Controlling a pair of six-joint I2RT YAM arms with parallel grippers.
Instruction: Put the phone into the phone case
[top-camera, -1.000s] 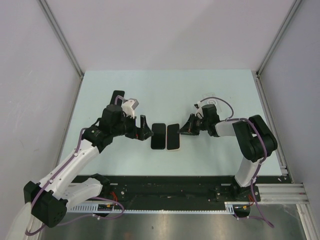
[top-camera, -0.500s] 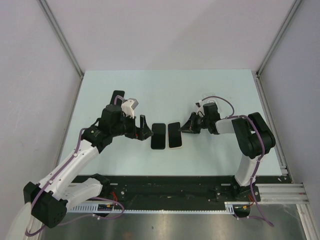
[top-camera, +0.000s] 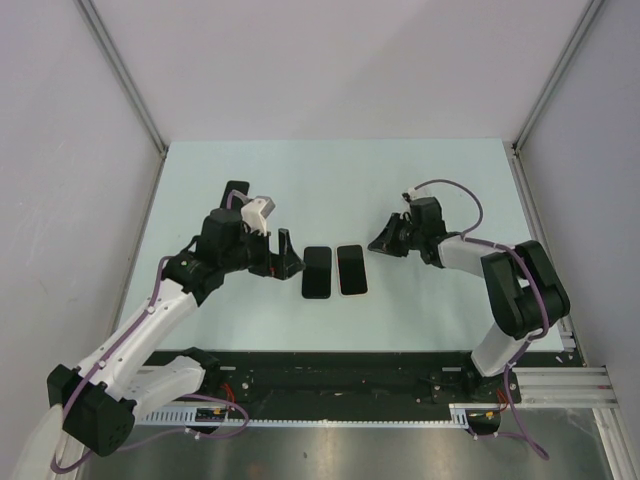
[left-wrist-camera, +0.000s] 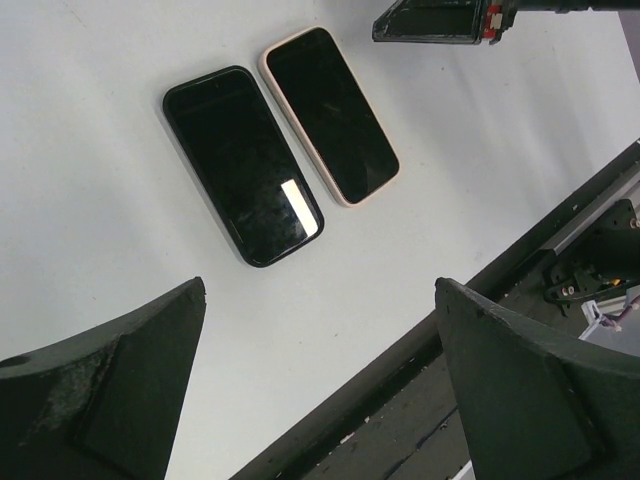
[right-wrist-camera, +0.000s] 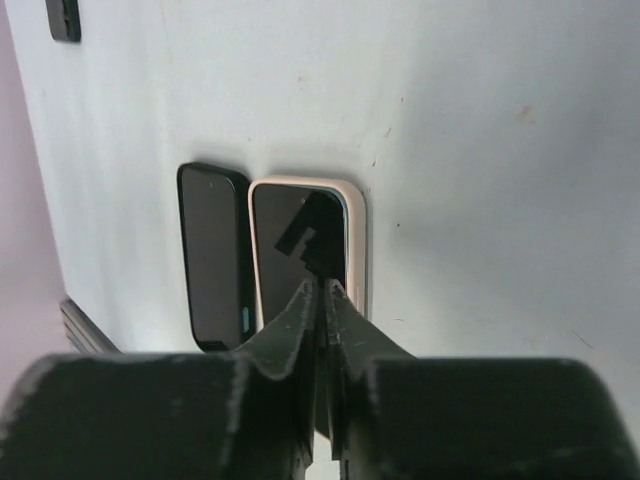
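Glossy phone (left-wrist-camera: 243, 165) looks stiff, slick; pinch its 2 long edges. Left gripper (top-camera: 288, 256) spread, right gripper (right-wrist-camera: 322, 292) pressed together.

No text, label, brand, number or sign can be read in any view. The black phone (left-wrist-camera: 243, 165) and the pink-rimmed phone (left-wrist-camera: 330, 115), lying ahead of the left claw (left-wrist-camera: 318, 300) on the tabletop (left-wrist-camera: 90, 200), show only dark glass and a patch of glare.
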